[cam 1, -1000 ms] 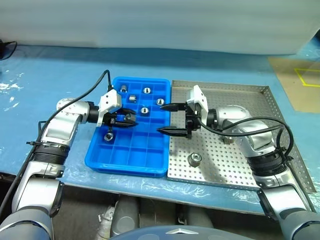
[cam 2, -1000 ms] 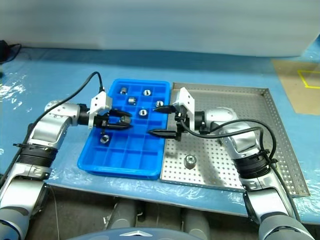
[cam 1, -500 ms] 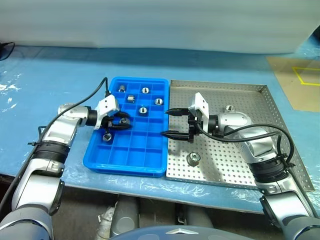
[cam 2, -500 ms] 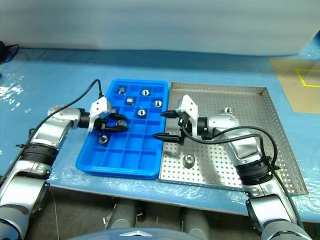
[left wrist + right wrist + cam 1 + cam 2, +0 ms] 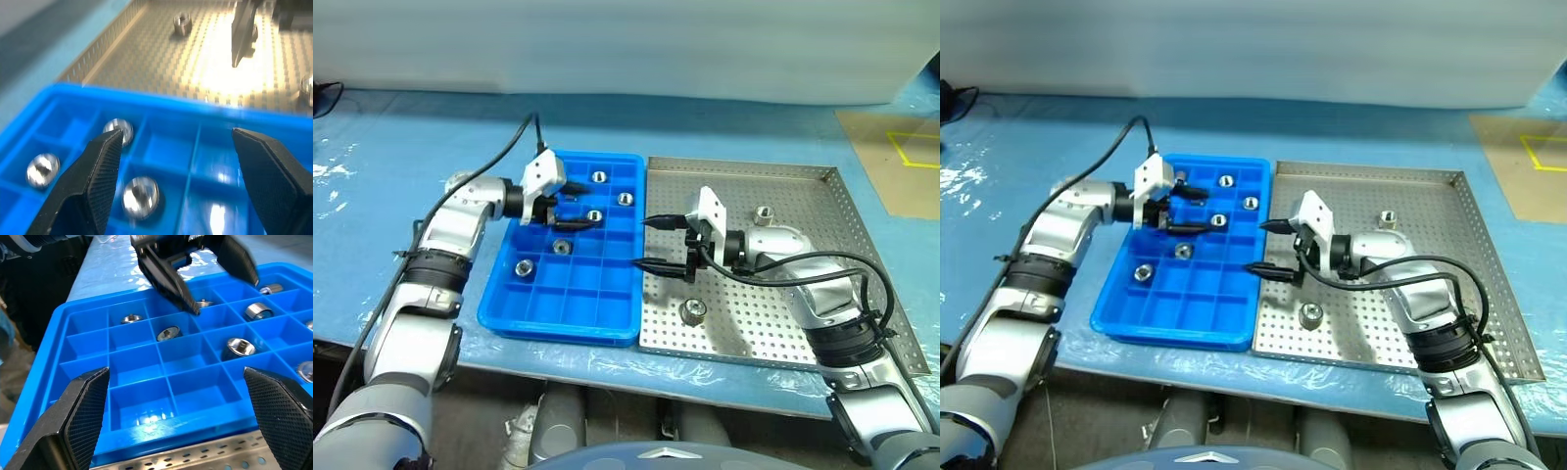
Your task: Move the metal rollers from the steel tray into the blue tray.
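Note:
The blue tray [image 5: 607, 304] lies left of the steel tray [image 5: 803, 196]. Several metal rollers sit in its compartments, among them one [image 5: 561, 247] just below my left gripper and another [image 5: 523, 266] nearer the front left. Three rollers [image 5: 764, 212] [image 5: 693, 311] lie on the steel tray's perforated floor. My left gripper [image 5: 590, 207] hangs open above the far part of the blue tray, holding nothing. My right gripper [image 5: 641, 241] is open and empty over the seam between the two trays, pointing at the blue tray [image 5: 146, 396]. Rollers [image 5: 140, 195] show below the left fingers [image 5: 93, 181].
Both trays rest on a pale blue table sheet [image 5: 401, 176]. A black cable [image 5: 504, 162] runs from the left wrist across the sheet. A tan floor patch with yellow tape [image 5: 901, 147] lies at the far right.
My left gripper has opened and let go of a roller, which now lies in a middle compartment. That hand then rose toward the tray's far end. The right gripper barely moved.

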You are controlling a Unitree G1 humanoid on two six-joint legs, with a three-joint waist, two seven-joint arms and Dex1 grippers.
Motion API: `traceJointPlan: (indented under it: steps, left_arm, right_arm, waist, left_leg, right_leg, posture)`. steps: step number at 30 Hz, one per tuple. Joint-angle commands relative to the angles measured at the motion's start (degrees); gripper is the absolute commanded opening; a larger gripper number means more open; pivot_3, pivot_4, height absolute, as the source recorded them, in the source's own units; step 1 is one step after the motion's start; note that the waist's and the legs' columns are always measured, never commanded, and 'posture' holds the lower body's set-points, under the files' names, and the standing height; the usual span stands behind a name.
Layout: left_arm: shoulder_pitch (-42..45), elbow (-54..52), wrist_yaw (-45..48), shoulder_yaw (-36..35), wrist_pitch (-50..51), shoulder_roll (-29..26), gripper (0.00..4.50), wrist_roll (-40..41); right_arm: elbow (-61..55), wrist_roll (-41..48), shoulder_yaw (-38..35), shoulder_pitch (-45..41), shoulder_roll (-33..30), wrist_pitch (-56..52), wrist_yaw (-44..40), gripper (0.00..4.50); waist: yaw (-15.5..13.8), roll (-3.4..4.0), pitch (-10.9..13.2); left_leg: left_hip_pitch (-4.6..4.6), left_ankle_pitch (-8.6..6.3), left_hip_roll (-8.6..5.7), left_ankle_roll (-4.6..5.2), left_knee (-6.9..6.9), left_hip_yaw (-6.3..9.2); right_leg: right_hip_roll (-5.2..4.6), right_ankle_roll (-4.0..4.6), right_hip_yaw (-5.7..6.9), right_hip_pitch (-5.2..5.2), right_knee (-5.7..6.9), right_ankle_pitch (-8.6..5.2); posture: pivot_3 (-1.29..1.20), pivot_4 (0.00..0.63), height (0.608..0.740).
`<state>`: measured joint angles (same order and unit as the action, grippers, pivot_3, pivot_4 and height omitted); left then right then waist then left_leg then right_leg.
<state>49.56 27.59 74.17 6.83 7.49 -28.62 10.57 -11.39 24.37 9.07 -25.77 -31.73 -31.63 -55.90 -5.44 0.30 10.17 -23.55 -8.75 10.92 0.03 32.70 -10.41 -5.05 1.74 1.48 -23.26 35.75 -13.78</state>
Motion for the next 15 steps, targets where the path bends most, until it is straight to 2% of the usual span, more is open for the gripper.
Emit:
traceJointPlan:
  steps: [1, 5, 9, 12, 15]
  left_arm:
    - [3.98, 2.11, 1.34, 0.1, -1.19, 1.68, 3.73, 0.89]
    - [7.23, 8.11, 5.15, 3.36, -5.28, 6.36, 3.73, -0.86]
    - [8.68, 11.68, 13.42, 8.99, -9.22, 12.02, 3.73, -2.45]
    - [9.62, 12.83, 17.87, 11.02, -9.86, 14.23, 3.73, -1.6]
    - [10.61, 13.56, 18.33, 15.47, -11.63, 15.29, 3.73, 0.36]
  right_arm:
    - [-4.6, 2.27, -4.42, 1.36, -1.85, -1.28, 1.14, 4.5]
    - [-9.55, 3.51, -10.33, 6.93, -4.72, -3.73, 4.61, 4.5]
    - [-17.34, 4.65, -19.19, 17.23, -7.78, -6.7, 8.97, 4.5]
    - [-22.15, 5.79, -23.73, 23.81, -8.43, -8.4, 11.35, 4.5]
    - [-27.07, 7.56, -27.9, 29.61, -7.76, -10.34, 13.85, 4.5]
  waist:
    - [0.18, 0.0, 0.0]
    - [0.34, -0.02, -0.01]
    - [0.83, -0.02, -0.01]
    - [2.5, -0.05, -0.01]
    - [4.62, -0.05, -0.01]
  left_leg:
    - [0.0, 0.0, 0.0, 0.01, 0.0, 0.0]
    - [0.04, -0.04, -0.02, 0.1, -0.01, -0.04]
    - [-0.03, -0.04, -0.06, 0.42, 0.04, -0.05]
    - [-0.04, -0.23, -0.07, 0.74, 0.07, -0.1]
    - [-0.01, -0.25, -0.04, 0.75, 0.07, -0.12]
  right_leg:
    - [0.0, 0.0, 0.0, 0.0, 0.0, 0.0]
    - [0.0, 0.0, -0.06, 0.04, -0.04, 0.0]
    - [-0.01, -0.01, -0.05, 0.04, -0.09, 0.0]
    - [-0.02, -0.02, -0.1, 0.06, -0.21, 0.01]
    - [0.0, -0.04, -0.12, 0.05, -0.24, 0.0]
  posture:
    - [-0.16, 0.15, 0.74]
    - [-0.26, 0.15, 0.74]
    - [-0.39, 0.15, 0.74]
    - [-0.46, 0.15, 0.74]
    - [-0.54, 0.15, 0.74]
